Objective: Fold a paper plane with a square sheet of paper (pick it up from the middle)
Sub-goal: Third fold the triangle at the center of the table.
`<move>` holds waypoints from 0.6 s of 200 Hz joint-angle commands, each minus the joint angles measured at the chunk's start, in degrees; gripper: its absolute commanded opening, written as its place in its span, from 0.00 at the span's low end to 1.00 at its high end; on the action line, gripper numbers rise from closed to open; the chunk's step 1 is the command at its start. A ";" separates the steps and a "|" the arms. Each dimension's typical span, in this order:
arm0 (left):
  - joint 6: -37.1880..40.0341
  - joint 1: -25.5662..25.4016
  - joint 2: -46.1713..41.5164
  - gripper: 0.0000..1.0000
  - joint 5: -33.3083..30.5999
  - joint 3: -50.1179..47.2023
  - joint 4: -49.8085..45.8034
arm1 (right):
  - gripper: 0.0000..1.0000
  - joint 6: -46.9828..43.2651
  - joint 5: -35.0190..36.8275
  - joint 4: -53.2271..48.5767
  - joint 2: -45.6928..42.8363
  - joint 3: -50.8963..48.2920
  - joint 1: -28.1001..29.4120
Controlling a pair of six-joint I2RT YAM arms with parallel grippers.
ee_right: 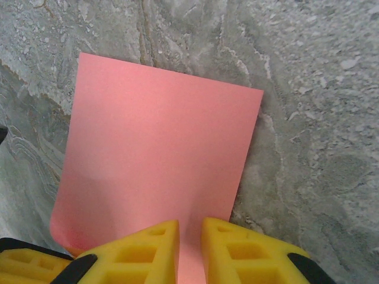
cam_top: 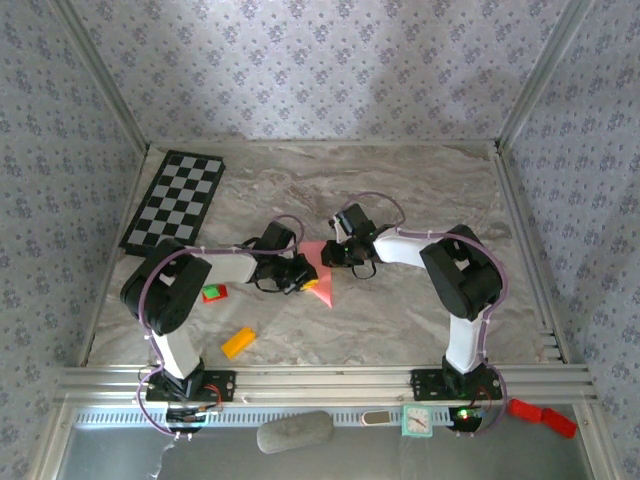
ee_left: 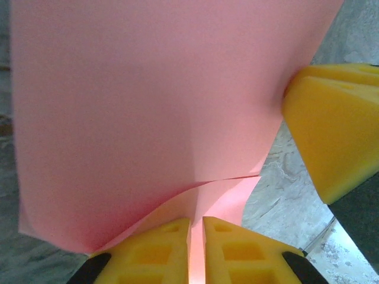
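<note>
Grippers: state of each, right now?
Left gripper: closed on the paper.
Right gripper: part open at the paper's edge.

White arms [cam_top: 400, 245] with black joints; lilac cables [cam_top: 146, 285]; yellow jaws

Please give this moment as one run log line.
left tool: shut on pink paper sheet | right tool: part open at same sheet | place: between tools

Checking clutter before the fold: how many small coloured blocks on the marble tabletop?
2. A small red-and-green block left of the salmon-pink paper sheet; a small orange block below and slightly right of it in the top view. Others may be hidden.
</note>
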 commanded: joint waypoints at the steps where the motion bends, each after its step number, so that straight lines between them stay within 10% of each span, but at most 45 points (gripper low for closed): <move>1: 0.95 0.17 1.05 0.13 -0.11 1.42 -1.21 | 0.20 -0.79 0.26 -4.56 2.76 0.20 -0.18; 120: -1.37 0.85 0.92 0.08 -5.29 -0.86 -4.77 | 0.20 1.02 -4.75 -5.11 -11.50 -3.57 -1.00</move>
